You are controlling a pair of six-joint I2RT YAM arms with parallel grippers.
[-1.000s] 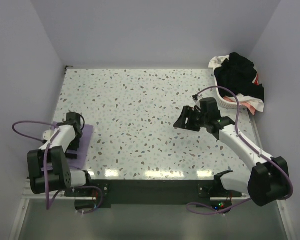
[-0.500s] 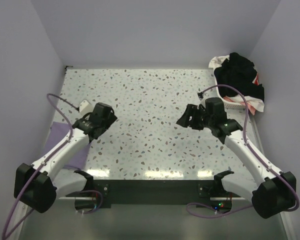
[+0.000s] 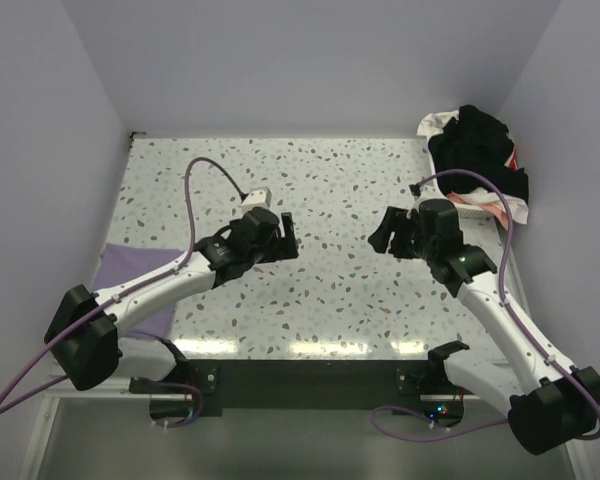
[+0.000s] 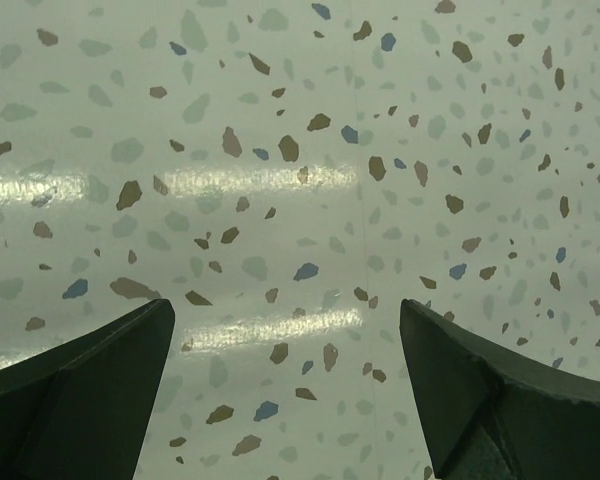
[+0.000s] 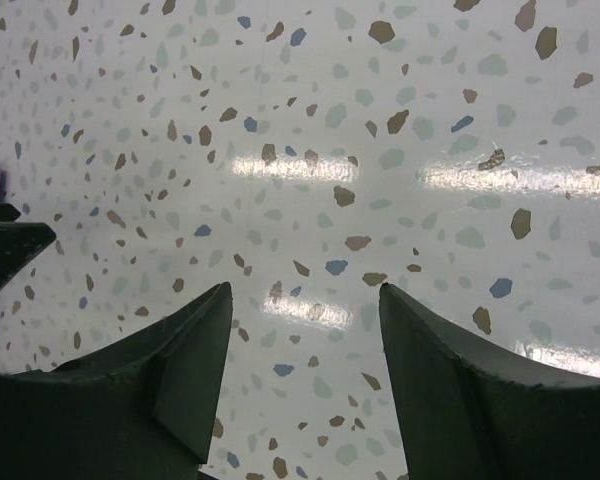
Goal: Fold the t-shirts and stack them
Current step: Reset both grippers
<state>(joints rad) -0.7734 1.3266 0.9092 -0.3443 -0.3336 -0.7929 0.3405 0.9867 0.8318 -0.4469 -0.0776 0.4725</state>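
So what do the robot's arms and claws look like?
The left arm and right arm have white tube-shaped segments joined by chunky black joints. A thin purple cable loops along each one. The left claw and right claw each have two dark, wedge-shaped fingers.

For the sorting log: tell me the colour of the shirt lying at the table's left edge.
Plain lilac-purple shirt, clearest in the top external view.
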